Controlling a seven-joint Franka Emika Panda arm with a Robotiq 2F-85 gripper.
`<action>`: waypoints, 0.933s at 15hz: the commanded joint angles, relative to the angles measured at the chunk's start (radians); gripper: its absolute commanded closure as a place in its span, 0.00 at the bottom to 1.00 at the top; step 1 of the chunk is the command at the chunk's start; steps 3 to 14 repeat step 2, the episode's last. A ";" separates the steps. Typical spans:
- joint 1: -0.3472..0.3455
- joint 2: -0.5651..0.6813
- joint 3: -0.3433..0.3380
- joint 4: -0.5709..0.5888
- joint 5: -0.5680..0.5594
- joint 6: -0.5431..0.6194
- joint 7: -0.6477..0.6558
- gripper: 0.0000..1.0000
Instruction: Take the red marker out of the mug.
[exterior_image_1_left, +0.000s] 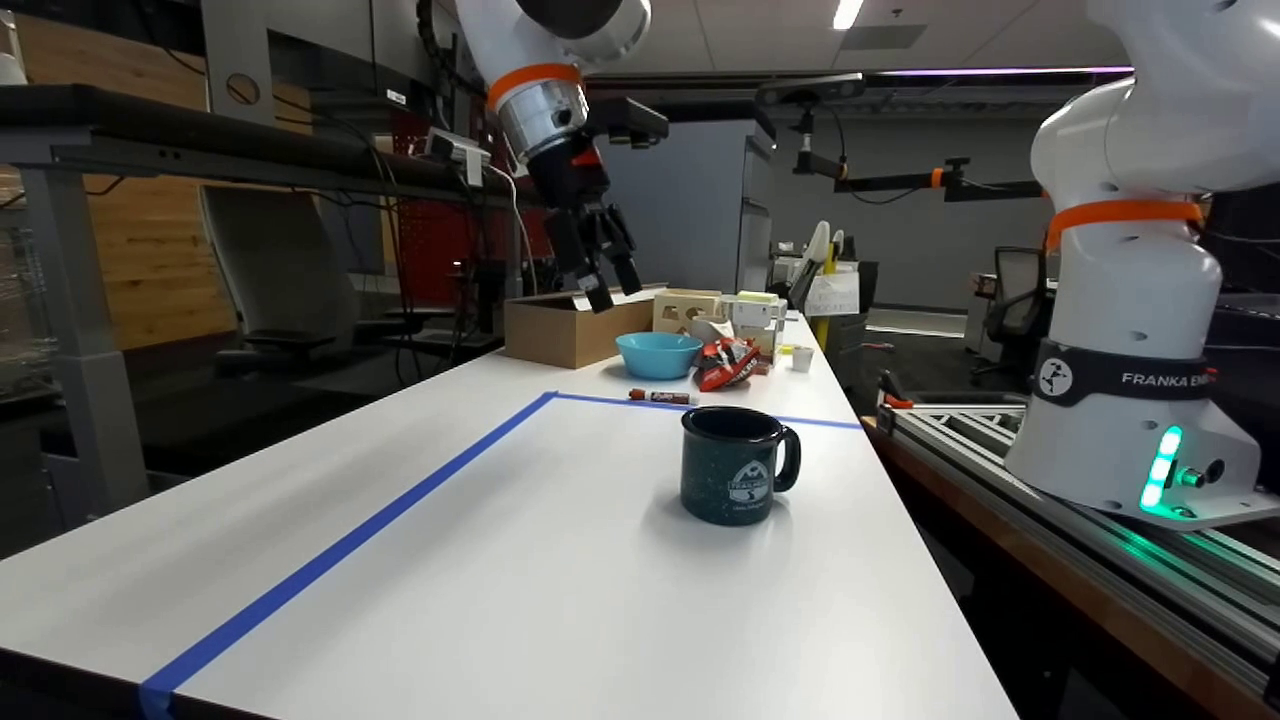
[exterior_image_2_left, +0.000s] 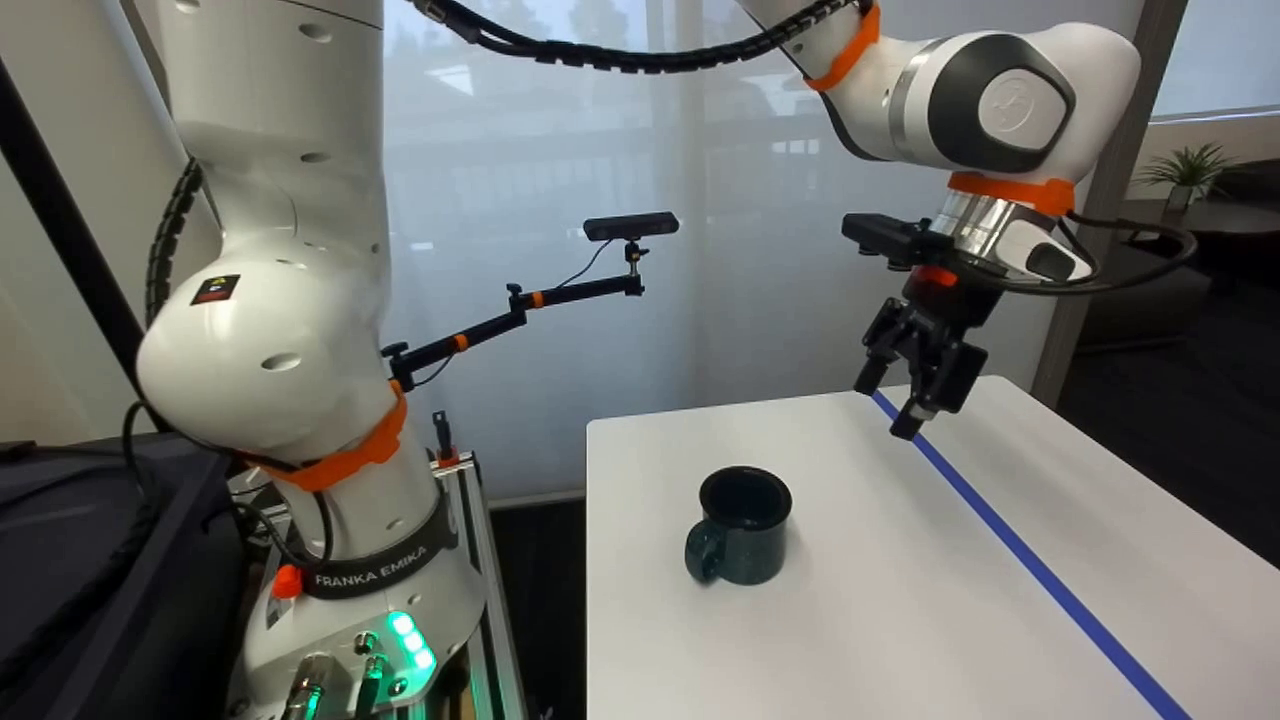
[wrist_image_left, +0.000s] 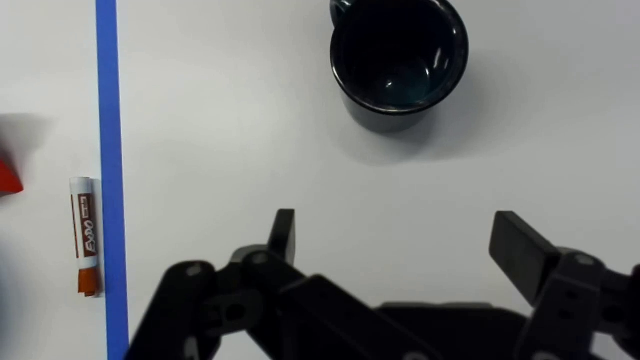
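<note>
The dark teal-green mug (exterior_image_1_left: 712, 475) stands upright on the white table, and it also shows in an exterior view (exterior_image_2_left: 757, 553) and in the wrist view (wrist_image_left: 387, 119). No marker shows inside it. The red marker, reddish-brown and white with an Expo label (wrist_image_left: 85, 227), lies flat on the table just outside the blue tape. It also shows in an exterior view (exterior_image_1_left: 660, 397), well apart from the mug. My gripper (wrist_image_left: 393, 235) is open and empty above the table, seen also in both exterior views (exterior_image_1_left: 615, 290) (exterior_image_2_left: 888, 405). It touches neither thing.
Blue tape (exterior_image_1_left: 350, 543) runs along the table. Beyond the marker stand a light blue bowl (exterior_image_1_left: 658, 360), a red snack bag (exterior_image_1_left: 728, 363), a cardboard box (exterior_image_1_left: 560, 335) and several small boxes (exterior_image_1_left: 755, 315). A red corner (wrist_image_left: 7, 179) shows at the wrist view's left edge.
</note>
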 joint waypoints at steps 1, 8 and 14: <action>-0.001 0.004 -0.001 0.005 0.000 -0.003 -0.001 0.00; 0.000 0.005 -0.001 0.007 0.000 -0.003 -0.001 0.00; 0.000 0.005 -0.001 0.007 0.000 -0.003 -0.001 0.00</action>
